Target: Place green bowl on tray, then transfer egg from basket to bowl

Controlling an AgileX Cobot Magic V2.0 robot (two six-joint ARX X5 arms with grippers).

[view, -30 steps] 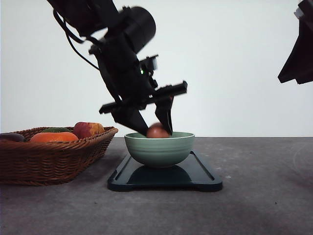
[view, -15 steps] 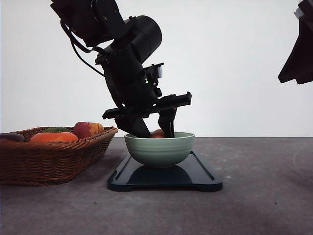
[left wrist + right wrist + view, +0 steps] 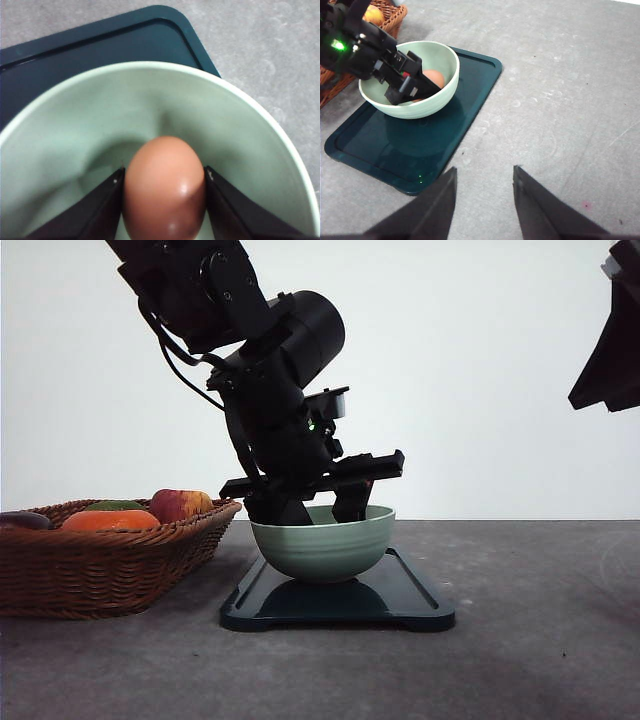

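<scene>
On the dark tray (image 3: 405,595), the left gripper (image 3: 165,187) lowered an egg (image 3: 164,185) into the green bowl (image 3: 322,550).

Largest to smallest: the basket (image 3: 110,560) sat far left with other produce; the tray held the bowl, which looked tipped slightly; the egg stayed pinched between both fingers, low inside (whether it touched the bottom I cannot tell). The right gripper (image 3: 482,200) hung spread and empty, right of the tray. Pressing lower could tilt the bowl further; letting go too high could crack the egg.
</scene>
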